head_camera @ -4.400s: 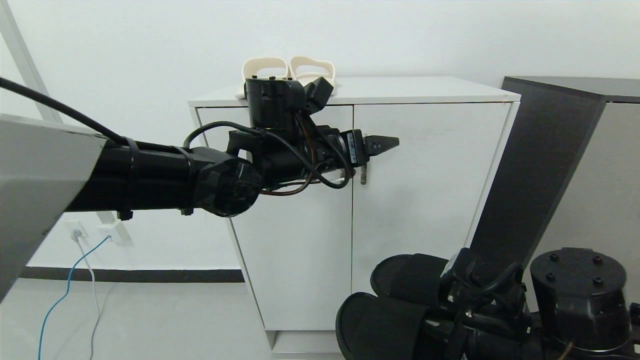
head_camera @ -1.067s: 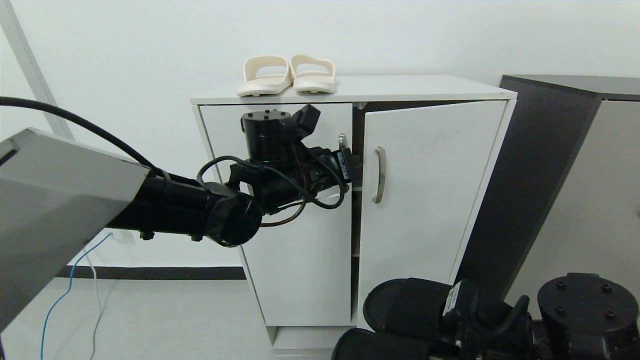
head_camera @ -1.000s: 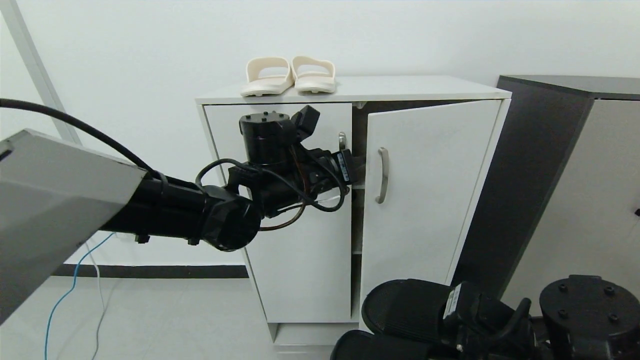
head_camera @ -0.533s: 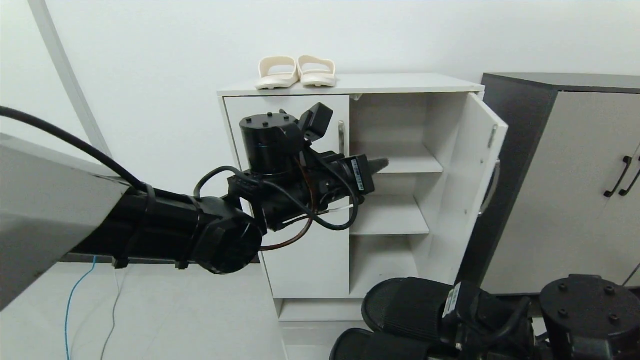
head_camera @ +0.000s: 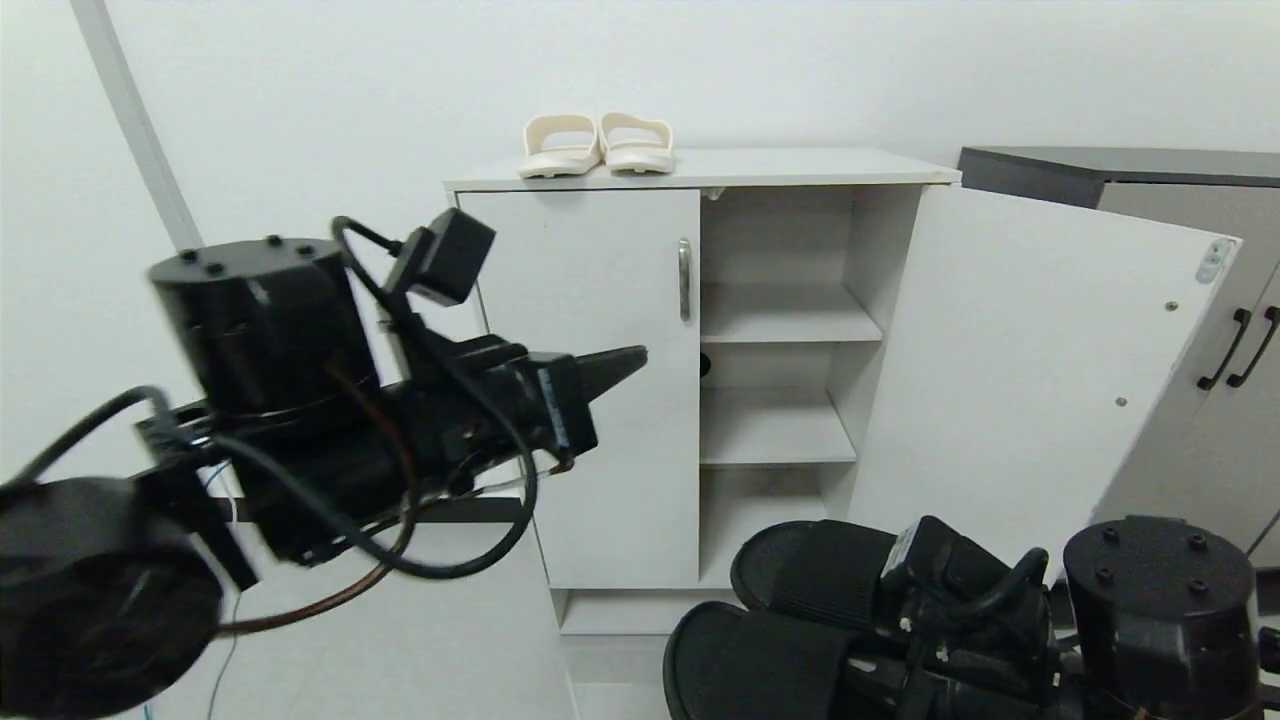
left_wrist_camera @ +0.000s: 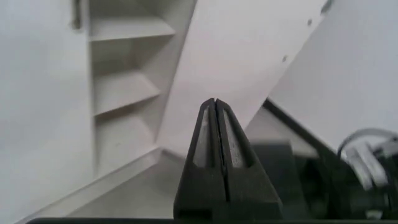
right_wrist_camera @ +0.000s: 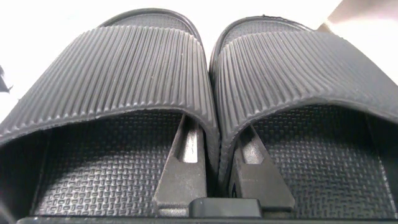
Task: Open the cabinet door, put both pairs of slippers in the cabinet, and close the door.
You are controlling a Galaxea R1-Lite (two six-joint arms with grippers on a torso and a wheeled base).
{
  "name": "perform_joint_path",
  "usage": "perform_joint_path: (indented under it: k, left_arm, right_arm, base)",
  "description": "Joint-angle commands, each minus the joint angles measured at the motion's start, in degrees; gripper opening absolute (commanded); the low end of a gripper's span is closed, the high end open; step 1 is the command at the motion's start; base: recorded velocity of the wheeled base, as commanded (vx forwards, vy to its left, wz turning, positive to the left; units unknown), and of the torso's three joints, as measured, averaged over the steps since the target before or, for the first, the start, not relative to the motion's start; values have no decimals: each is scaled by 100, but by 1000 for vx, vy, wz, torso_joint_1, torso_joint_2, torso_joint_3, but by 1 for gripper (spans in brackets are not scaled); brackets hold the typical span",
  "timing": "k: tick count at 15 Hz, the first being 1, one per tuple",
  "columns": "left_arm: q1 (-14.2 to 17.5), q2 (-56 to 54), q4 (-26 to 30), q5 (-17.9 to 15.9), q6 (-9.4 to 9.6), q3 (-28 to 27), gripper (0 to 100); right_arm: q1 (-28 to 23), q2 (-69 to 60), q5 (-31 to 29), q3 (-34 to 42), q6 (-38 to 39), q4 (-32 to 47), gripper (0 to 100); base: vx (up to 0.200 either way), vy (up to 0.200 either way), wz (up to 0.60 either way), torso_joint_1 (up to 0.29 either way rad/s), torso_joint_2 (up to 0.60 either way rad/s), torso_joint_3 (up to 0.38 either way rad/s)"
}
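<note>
cabinet: a white cabinet [head_camera: 800, 165] stands against the wall, with two doors and a plinth at the floor.
right door: the right door [head_camera: 1020, 370] is swung wide open, its inner face turned to the head camera.
left door: the left door [head_camera: 600, 400] is flush with the cabinet front, and its metal handle [head_camera: 684, 280] is upright near the inner edge.
inside: the open half shows an upper shelf [head_camera: 790, 320] and a lower shelf [head_camera: 775, 440], with a bottom compartment [head_camera: 760, 520] below them.
cream slippers: a pair of cream slippers [head_camera: 598, 145] sits side by side on the cabinet top, above the left door and near the front edge.
black slippers: a pair of black slippers [head_camera: 800, 575] with ribbed straps is held low in front of the open half, outside the cabinet, one partly over the other in the head view.
right pincer: the right pincer [right_wrist_camera: 219, 146] has one finger under each strap and is clamped on the two adjoining inner walls of the black slippers.
left pincer: the left pincer [head_camera: 630, 357] has its fingers pressed together on nothing. In the head view it hangs before the left door at mid height, pointing toward the open side. It does not touch the door.
neighbour: a grey cabinet [head_camera: 1200, 400] with a dark top and black handles [head_camera: 1245, 345] stands just beyond the open door.
</note>
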Motion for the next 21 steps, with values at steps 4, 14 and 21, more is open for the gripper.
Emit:
perform_joint_path:
  k: [4, 14, 21]
  left_arm:
    - [697, -4054, 1916, 1423, 816, 2465, 0]
    - [3140, -8343, 4614, 1862, 1255, 3696, 0]
    - [3290, -8712, 4421, 1194, 1800, 4320, 0]
  right_arm:
    - [-137, 148, 22, 20, 28, -61, 0]
    - [-181, 245, 13, 20, 10, -176, 0]
    - [-163, 342, 13, 20, 10, -281, 0]
  base:
    - [0, 0, 0, 0, 0, 0]
    - [0, 0, 0, 0, 0, 0]
    - [0, 0, 0, 0, 0, 0]
